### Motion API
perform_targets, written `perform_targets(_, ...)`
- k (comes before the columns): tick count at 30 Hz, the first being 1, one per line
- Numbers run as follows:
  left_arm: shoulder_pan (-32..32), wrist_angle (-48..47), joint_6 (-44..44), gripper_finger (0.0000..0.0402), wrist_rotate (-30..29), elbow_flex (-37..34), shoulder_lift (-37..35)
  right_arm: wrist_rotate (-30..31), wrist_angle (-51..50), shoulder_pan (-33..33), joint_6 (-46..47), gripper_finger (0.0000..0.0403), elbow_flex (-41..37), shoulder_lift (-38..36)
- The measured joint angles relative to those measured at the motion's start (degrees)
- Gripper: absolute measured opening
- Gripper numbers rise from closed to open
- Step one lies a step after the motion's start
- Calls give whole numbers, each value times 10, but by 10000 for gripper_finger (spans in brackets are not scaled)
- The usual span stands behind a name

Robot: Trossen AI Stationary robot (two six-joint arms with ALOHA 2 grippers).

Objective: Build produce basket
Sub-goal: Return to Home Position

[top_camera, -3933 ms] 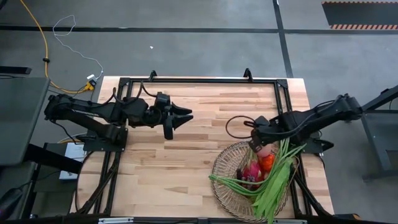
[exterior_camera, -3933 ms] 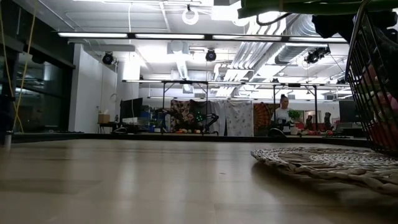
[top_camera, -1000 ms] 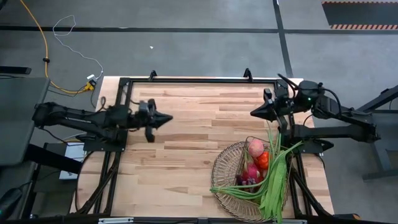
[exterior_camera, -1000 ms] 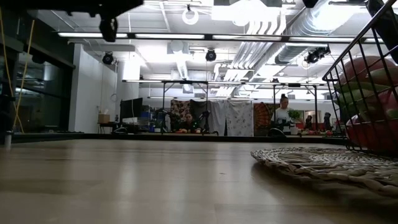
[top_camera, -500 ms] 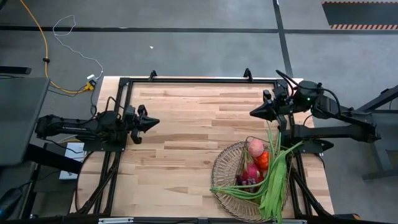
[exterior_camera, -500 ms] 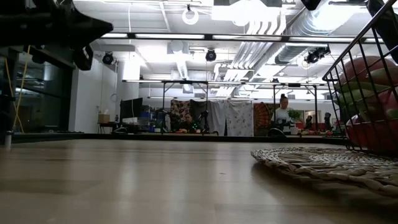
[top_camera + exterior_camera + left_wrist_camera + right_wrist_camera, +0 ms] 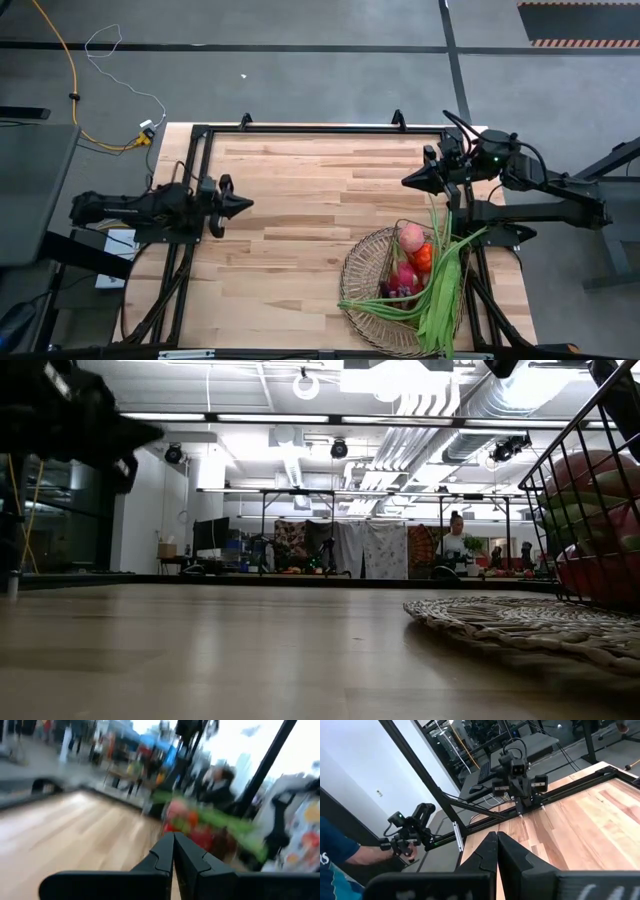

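Note:
The round tan basket (image 7: 352, 262) stands at the table's near right corner; the low view shows its woven rim (image 7: 500, 615) and dark lattice wall (image 7: 585, 490). The produce lies in it: a pink peach (image 7: 410, 237), an orange-red piece (image 7: 424, 257), a pink dragon fruit (image 7: 403, 277) and long green beans (image 7: 443, 290) that reach over the rim. My left gripper (image 7: 248, 203) is shut with nothing in it, at the table's left edge, pointing level toward the right. My right gripper (image 7: 405, 183) is also shut with nothing in it, and hangs in the air just beyond the basket's far side.
A black frame rail (image 7: 320, 130) runs round the table top. Bare wood (image 7: 300, 230) lies between the two arms. In the right wrist view a person's hand holds a controller (image 7: 402, 845) beyond the table's left side.
My left gripper has drawn back toward the table's left edge and sunk lower, now shut and still pointing level. The dark wire basket and produce have shifted a little to the left.

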Motion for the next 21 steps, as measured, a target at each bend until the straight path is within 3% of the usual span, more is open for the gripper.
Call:
perform_targets(3, 3, -90, -8, 0, 28, 0, -32, 0, 0, 0, 4, 0, 0, 0)
perform_targets(5, 8, -87, -13, 0, 65, 2, -44, 0, 0, 0, 14, 0, 0, 0)
perform_targets(12, 16, -84, -20, 0, 88, 3, -41, 0, 0, 0, 48, 0, 0, 0)
perform_targets(21, 16, -88, -36, 0, 52, 3, -35, 7, -3, 0, 37, 0, 0, -21)
